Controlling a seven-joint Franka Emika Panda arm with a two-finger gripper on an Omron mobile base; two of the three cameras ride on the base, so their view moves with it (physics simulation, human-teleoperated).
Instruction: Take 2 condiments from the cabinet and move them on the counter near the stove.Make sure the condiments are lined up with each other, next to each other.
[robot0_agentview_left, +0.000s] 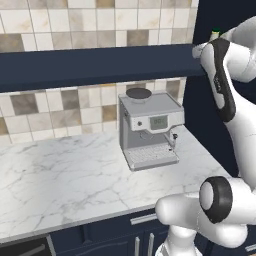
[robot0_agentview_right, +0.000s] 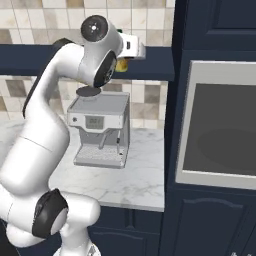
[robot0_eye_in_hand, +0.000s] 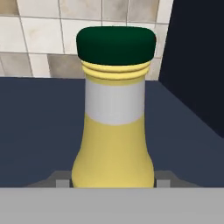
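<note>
Closest to the hand camera stands the yellow bottle, upright on the dark navy shelf, with a dark green cap, a ribbed yellow neck ring and a pale grey band below it. Grey finger parts show low at either side of the bottle's base, just beside its widest part; whether they press on it or stand a little apart cannot be told, so the grip is uncertain. Seen from the left base camera, the white arm rises along the right edge and bends up to the right end of the shelf, where a bit of the green cap peeks above the wrist. From the right base camera the hand lies level with the shelf near its right end, and a sliver of yellow shows just under it. Below the shelf, a grey espresso machine sits on the white marble counter towards its back right corner, against the tiled wall. Right of the counter's end stands a tall navy unit with a built-in oven. Navy base doors with silver handles run under the counter's front edge.
</note>
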